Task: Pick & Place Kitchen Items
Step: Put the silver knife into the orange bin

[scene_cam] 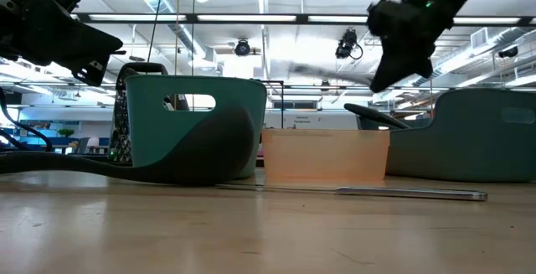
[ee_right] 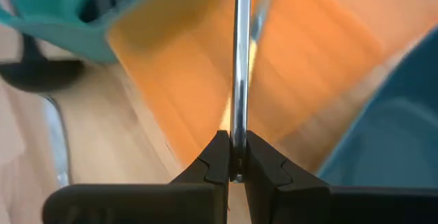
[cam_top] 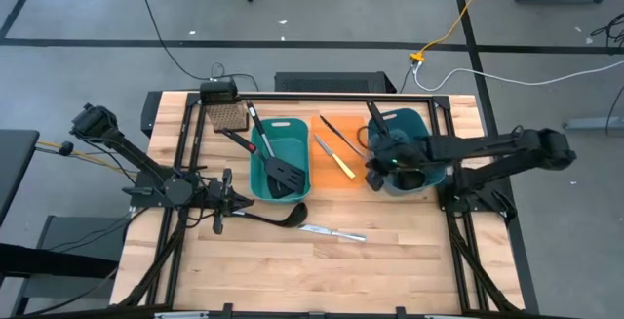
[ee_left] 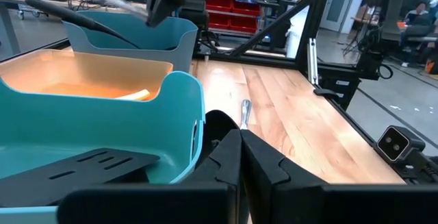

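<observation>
My right gripper (cam_top: pixel 373 175) hangs over the right edge of the orange bin (cam_top: pixel 336 178), shut on a slim silver table knife (ee_right: pixel 239 53). My left gripper (cam_top: pixel 224 212) is shut near the handle end of a black ladle (cam_top: pixel 281 217) that lies on the table in front of the left teal bin (cam_top: pixel 278 158). In the low view the ladle (scene_cam: pixel 126 165) lies flat while this gripper hangs above it. I cannot tell whether they touch. A second silver knife (cam_top: pixel 331 231) lies on the table. A yellow-handled knife (cam_top: pixel 339 163) lies in the orange bin. My right gripper pinches one end of the silver knife (ee_right: pixel 238 142) between its two fingers. The knife runs straight on along the fingers and sticks out beyond them. It is lifted clear, over the orange bin, and in the low view it (scene_cam: pixel 327 69) reaches out roughly level from the gripper.
Black slotted spatulas (cam_top: pixel 283 175) stand in the left teal bin. Another black utensil (cam_top: pixel 375 116) sticks out of the right teal bin (cam_top: pixel 409 148). A black mesh holder (cam_top: pixel 227 116) stands at the far left. Bare wood lies along the near edge.
</observation>
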`<state>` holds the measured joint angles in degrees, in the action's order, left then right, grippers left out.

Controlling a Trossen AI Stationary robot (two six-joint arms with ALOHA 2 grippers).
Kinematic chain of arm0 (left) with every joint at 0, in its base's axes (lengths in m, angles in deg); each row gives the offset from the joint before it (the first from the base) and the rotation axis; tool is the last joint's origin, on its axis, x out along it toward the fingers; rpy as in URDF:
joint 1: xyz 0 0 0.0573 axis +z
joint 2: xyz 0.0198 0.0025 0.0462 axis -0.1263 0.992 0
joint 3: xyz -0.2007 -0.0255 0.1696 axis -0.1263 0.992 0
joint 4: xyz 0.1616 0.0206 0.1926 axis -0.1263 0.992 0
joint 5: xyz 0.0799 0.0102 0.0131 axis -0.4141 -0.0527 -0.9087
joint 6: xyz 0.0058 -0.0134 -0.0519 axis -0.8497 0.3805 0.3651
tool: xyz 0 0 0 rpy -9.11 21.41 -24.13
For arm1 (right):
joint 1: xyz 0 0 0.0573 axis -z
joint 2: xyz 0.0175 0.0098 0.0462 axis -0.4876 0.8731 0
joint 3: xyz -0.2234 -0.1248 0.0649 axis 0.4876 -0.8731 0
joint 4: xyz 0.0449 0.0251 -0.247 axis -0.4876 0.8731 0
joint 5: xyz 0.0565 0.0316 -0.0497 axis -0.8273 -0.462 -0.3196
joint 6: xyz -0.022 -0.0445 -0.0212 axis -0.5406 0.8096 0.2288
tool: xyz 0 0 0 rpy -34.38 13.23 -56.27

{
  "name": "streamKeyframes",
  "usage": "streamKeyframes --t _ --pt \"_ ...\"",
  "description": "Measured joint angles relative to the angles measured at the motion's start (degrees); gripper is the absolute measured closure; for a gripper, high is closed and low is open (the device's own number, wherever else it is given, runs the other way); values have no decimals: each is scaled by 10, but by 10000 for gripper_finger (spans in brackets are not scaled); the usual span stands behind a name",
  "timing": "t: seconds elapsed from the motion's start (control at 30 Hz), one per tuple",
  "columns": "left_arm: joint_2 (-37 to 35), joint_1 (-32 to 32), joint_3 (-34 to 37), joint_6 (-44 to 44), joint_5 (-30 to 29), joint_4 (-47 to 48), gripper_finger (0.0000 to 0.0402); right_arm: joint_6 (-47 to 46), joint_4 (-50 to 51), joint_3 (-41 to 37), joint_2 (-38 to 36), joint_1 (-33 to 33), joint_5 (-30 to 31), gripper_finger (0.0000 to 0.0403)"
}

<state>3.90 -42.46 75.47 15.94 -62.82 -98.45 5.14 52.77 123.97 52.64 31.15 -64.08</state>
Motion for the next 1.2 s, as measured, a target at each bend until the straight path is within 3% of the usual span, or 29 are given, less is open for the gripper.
streamKeyframes --t 0.3,0.47,0.87,1.2 --pt "0 0 0 -1 0 0 385 -28 96 113 129 56 -88 375" --pt "0 0 0 -1 0 1 385 -34 101 143 188 79 -138 375" --pt "0 0 0 -1 0 0 385 -60 93 153 278 128 -174 375" --pt "0 0 0 -3 0 1 385 -75 58 153 306 134 -170 373"
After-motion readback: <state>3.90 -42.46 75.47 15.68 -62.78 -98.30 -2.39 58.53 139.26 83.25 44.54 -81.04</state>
